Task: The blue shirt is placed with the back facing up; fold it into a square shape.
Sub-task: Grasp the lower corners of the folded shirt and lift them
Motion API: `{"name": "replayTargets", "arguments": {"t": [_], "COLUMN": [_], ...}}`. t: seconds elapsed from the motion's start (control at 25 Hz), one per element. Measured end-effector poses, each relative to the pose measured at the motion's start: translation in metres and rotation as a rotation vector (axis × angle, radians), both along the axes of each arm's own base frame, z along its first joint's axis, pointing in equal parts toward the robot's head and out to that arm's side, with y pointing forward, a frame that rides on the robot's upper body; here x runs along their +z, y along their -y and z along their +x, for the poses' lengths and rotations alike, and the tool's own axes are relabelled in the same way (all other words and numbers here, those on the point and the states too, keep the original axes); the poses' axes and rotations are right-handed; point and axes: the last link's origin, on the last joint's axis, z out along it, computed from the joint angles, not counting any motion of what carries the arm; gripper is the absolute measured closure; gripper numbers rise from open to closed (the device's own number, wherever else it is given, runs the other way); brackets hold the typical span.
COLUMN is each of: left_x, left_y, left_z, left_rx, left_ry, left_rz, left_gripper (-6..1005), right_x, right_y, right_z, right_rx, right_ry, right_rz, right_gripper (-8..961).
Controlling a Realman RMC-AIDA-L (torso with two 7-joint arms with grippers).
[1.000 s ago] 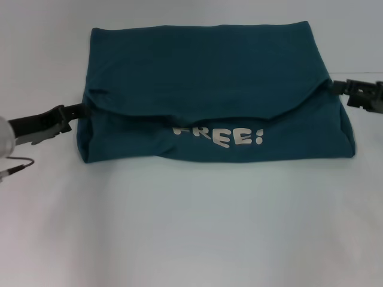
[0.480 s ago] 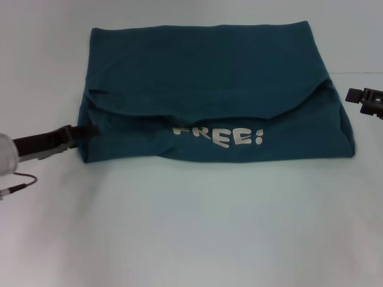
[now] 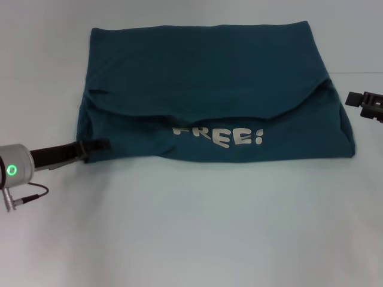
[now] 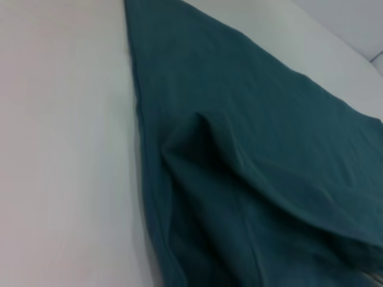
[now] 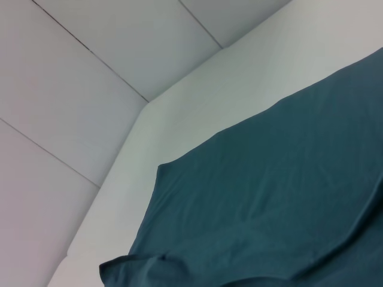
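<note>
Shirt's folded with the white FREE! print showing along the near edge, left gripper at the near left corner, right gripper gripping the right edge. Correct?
Not quite. The right gripper is clear of the blue shirt, apart from its right edge, as the head view shows. The FREE! print and the left gripper at the near left corner are as you said.

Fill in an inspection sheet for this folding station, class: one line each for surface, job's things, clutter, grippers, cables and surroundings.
Surface: white table, smooth.
Job's things: blue shirt partly folded, curved flap over the near part, white "FREE!" print showing.
Clutter: nothing seen.
Grippers: left gripper at the shirt's near left corner; right gripper off the shirt's right edge, apart from it.
Cables: thin cable under the left arm.
Surroundings: pale panelled wall.
</note>
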Motion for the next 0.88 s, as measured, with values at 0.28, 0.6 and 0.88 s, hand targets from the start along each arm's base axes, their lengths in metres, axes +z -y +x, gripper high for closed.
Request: {"name": "replayTargets", "arguments": {"t": [0.28,0.6,0.88], "left_x": [-0.007,-0.006,-0.004], "left_y": [0.001,0.003,0.004], "left_z": [0.004,0.002,0.007], "left_rx": [-0.015,0.0,-0.049], "left_ry": [0.004,0.006,-0.009], "left_rz": [-0.006,0.016,0.01], "left_gripper": [282,502,797], "right_x": [-0.002,0.001,0.001], "right_y": [0.005,0.009,0.009], "right_z": [0.005,0.011,0.012], "right_rx": [-0.014,-0.034,-0.032], "right_ry": [-0.007,-0.024,0.003], "right_rz": [-0.004,0.007,-0.018], "right_gripper": [128,128,129]}}
